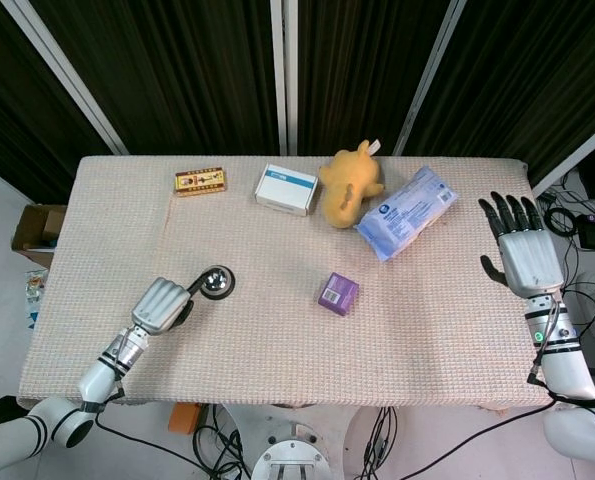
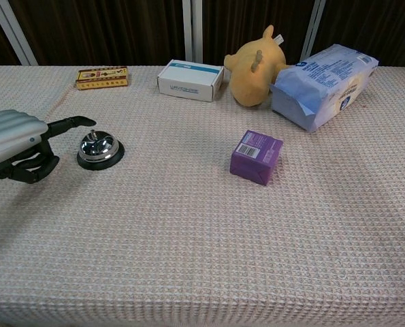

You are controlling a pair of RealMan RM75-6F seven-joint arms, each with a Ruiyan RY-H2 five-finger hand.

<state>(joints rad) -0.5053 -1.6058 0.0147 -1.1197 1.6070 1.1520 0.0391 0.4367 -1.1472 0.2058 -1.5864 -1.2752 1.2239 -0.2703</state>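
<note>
L hand point(image 1: 160, 304) is hovering w/ most fingers curled into the palm, grasping nothing, and one finger point(image 2: 71, 122) sticking out straight toward the small chrome call bell on a black base point(image 2: 100, 148). Bell is sitting on the woven beige tablecloth point(image 2: 188, 231), left-centre, well apart from the other items. In the head view the fingertip is overlapping the bell's dome; in the chest view it is sitting just up and left of the button, and contact is not clear, so cannot tell if touching. R hand point(image 1: 522, 250) is hovering released at the far right edge, fingers spread, holding nothing, near the pale blue plastic packet point(image 1: 406, 212). Risks, as a judgement: the finger is over the bell's top, set to press down from above, but it could be pushing the dome rim rather than the plunger, and the light bell would be sliding or tipping on the cloth. The curled knuckles could also be knocking the base. Cloth weave might be snagging the base and bunching. The purple cardboard box point(image 2: 256, 157), white-blue carton point(image 2: 190, 80), yellow plush toy point(image 2: 255, 67) and brown-gold flat box point(image 2: 101, 77) are lying far enough off, so low collision risk there.
</note>
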